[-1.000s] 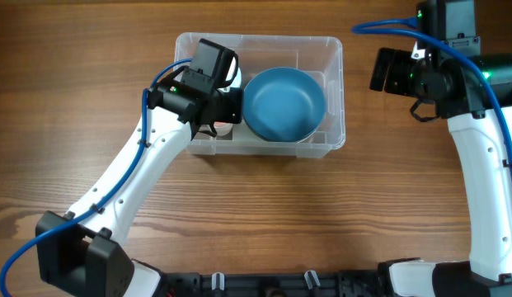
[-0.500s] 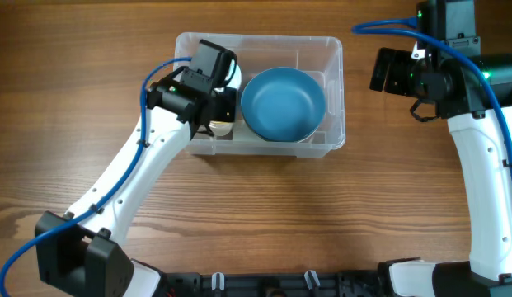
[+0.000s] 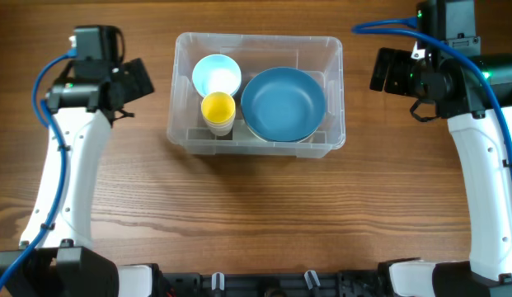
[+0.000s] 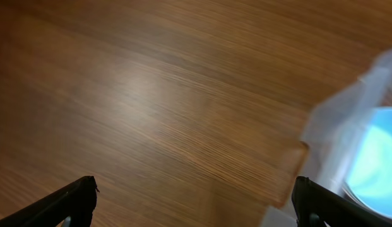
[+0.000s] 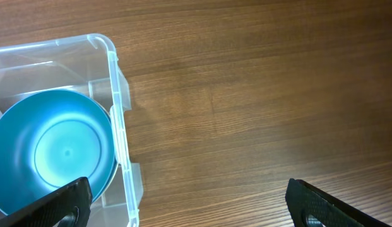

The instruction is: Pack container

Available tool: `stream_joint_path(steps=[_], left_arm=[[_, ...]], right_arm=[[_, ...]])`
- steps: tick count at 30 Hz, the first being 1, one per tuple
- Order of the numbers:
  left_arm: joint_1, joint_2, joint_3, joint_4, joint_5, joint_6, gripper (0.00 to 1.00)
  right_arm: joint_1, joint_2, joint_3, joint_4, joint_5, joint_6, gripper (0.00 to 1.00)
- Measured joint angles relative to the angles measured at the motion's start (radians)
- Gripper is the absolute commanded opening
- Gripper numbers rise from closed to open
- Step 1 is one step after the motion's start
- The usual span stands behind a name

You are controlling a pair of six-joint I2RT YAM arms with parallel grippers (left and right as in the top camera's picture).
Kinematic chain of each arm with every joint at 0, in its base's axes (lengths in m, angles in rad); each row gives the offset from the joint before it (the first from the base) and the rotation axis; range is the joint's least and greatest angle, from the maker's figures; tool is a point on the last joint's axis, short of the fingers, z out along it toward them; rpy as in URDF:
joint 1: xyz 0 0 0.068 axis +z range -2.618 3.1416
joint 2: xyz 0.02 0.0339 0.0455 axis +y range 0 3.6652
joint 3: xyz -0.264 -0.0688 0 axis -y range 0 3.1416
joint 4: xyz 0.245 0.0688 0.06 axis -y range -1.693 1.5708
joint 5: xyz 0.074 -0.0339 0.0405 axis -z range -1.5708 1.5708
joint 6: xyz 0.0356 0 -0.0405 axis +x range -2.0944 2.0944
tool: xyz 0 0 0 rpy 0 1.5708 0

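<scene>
The clear container (image 3: 334,49) sits at the table's middle back. It holds a blue bowl (image 3: 283,103), a light blue cup (image 3: 216,76) and a yellow cup (image 3: 218,109), both cups left of the bowl. My left gripper (image 3: 138,79) hangs open and empty just left of the container. In the left wrist view the left gripper (image 4: 196,202) spans bare wood, with the container's corner (image 4: 338,120) and the light blue cup (image 4: 379,157) at the right. My right gripper (image 3: 378,73) stays open and empty beyond the container's right side. The right wrist view of this gripper (image 5: 192,205) shows the container's rim (image 5: 113,94) and the blue bowl (image 5: 57,151).
Wooden tabletop (image 3: 256,214) surrounds the container on all sides. Blue cables run along both arms.
My left gripper has opened and drawn back out of the container to the left. The yellow and light blue cups now show inside it. The right arm has not moved.
</scene>
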State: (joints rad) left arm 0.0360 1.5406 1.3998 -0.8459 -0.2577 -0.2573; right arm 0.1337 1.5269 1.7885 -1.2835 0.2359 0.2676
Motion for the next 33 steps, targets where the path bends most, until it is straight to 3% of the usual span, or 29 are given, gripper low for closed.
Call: stream_joint_path(steps=[5,27,33], left_arm=[[0.05,0.0,0.0,0.0,0.0,0.0,1.0],[0.051,0.0,0.0,0.0,0.0,0.0,1.0],[0.051,0.0,0.0,0.0,0.0,0.0,1.0]], right_arm=[[0.0,0.0,0.0,0.0,0.0,0.0,1.0],[0.0,-0.003,0.0,0.0,0.0,0.0,1.0],[0.0,-0.167,0.0,0.0,0.0,0.0,1.0]])
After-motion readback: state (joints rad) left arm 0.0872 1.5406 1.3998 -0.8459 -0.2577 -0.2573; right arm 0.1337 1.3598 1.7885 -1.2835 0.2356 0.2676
